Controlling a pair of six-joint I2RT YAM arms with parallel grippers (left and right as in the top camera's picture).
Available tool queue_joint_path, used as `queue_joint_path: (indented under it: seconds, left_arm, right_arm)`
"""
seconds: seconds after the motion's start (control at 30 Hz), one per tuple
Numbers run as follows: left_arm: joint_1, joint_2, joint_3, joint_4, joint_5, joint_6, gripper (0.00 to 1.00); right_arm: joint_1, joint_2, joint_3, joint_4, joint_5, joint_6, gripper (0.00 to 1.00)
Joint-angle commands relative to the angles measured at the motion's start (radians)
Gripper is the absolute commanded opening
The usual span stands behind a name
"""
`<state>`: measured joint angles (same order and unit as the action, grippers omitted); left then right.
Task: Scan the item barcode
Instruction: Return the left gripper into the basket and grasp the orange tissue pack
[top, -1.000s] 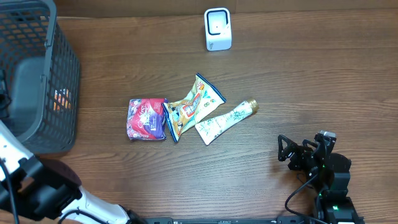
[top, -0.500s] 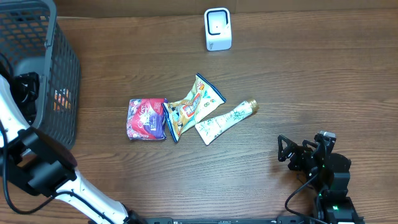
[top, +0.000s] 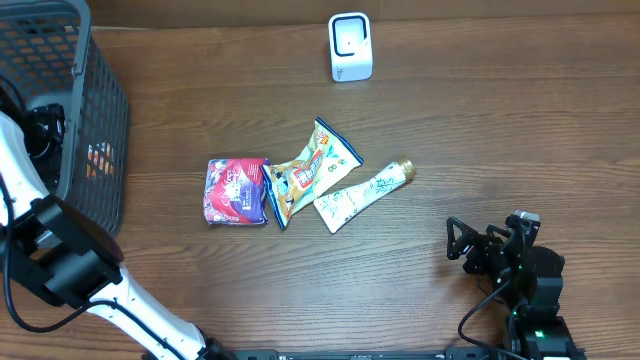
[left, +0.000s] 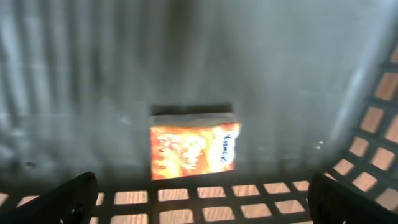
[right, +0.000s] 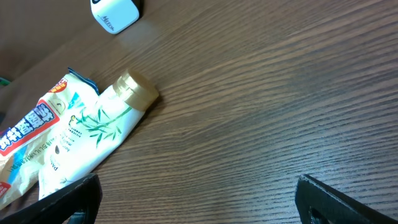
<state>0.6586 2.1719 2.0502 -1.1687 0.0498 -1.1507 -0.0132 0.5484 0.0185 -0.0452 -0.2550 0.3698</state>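
My left jaws stand wide and empty inside the grey mesh basket (top: 100, 110), their tips still well above an orange box (left: 194, 148). The box lies flat on the basket floor close to the mesh wall, and its face is orange and yellow with a white patch of blue lettering too blurred to read. My right jaws, just as wide and holding nothing, hover low over the brown wooden counter (right: 280, 93), near the gold cap of a white tube (right: 93, 134) printed with green leaves. Touching the tube lies a yellow snack bag (top: 310, 170), and against that a purple packet (top: 236, 190). A white scanner (top: 350, 46) stands at the counter's far edge.
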Motion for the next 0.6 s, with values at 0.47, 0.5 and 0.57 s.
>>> queue_joint_path:
  seconds: [0.47, 0.5, 0.57]
  left_arm:
    - [-0.044, 0.193, 0.014, 0.064, 0.082, -0.047, 1.00]
    - [-0.044, 0.198, 0.014, 0.066, 0.082, -0.047, 1.00]
    - [-0.046, 0.212, 0.014, 0.080, 0.082, -0.047, 1.00]
  right_arm:
    - [-0.001, -0.001, -0.010, -0.002, 0.018, 0.001, 1.00]
    - [-0.001, -0.001, -0.010, -0.003, 0.018, 0.001, 1.00]
    - [-0.001, -0.001, -0.010, -0.006, 0.018, 0.001, 1.00]
